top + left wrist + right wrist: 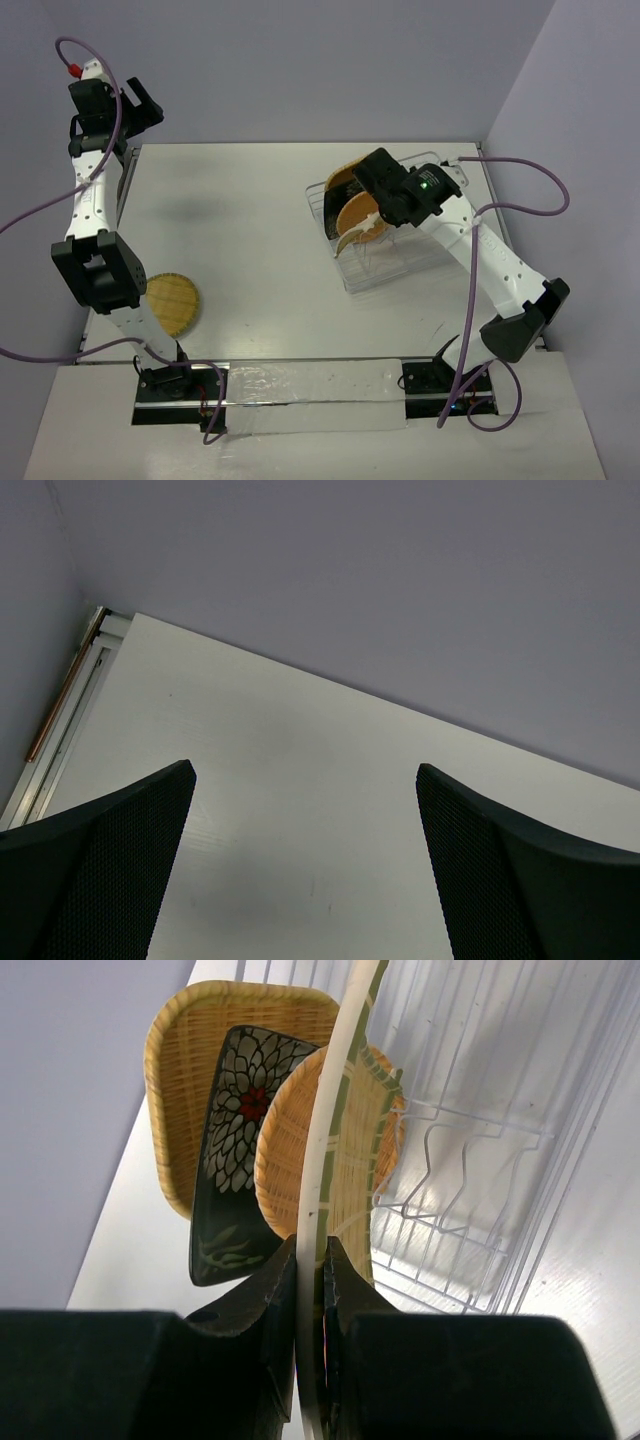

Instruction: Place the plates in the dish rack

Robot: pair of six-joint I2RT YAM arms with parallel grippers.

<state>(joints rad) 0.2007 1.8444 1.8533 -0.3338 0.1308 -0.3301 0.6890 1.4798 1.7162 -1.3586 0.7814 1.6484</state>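
Note:
My right gripper (pixel 310 1247) is shut on the edge of a woven bamboo plate with a pale rim (pixel 335 1080), held upright and edge-on over the dish rack (pixel 480 1160). Three plates stand in the rack behind it: a rounded-square bamboo plate (pixel 185 1070), a dark leaf-pattern plate (pixel 235 1160) and a round bamboo plate (pixel 285 1150). In the top view the right gripper (pixel 374 205) holds the plate (pixel 357 238) at the left part of the rack (pixel 400 262). A round bamboo plate (pixel 171 304) lies flat on the table at the near left. My left gripper (pixel 138 104) is open, raised at the far left corner.
The white table (pixel 260 240) has walls behind it and to the right. A purple cable (pixel 530 190) loops off the right arm near the right wall. The left wrist view shows only the bare table (pixel 300 780) and the back wall between the open fingers (pixel 110 870).

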